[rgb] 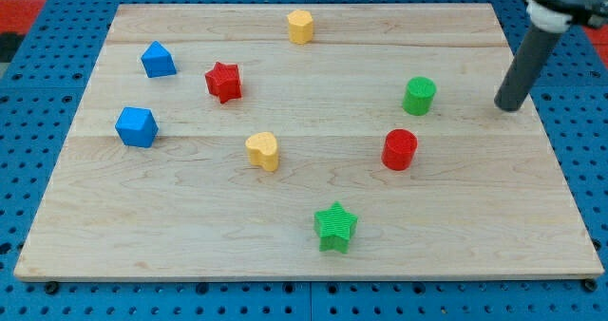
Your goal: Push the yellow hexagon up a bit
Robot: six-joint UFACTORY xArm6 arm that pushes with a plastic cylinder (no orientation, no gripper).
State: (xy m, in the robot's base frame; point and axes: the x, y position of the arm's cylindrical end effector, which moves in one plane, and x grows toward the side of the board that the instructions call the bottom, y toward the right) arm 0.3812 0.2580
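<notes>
Sitting near the board's [285, 250] top edge, the yellow hexagon [300, 26] is seen well apart from my tip [509, 105], which is moving at the far right beside the green cylinder [419, 95]. No fingers are fitted, so nothing's gripped.

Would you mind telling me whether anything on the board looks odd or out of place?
Nothing stands out. All eight blocks sit upright and apart on the board, none damaged. My tip is moving at the view's right, beside the green cylinder, far from the yellow hexagon.
</notes>
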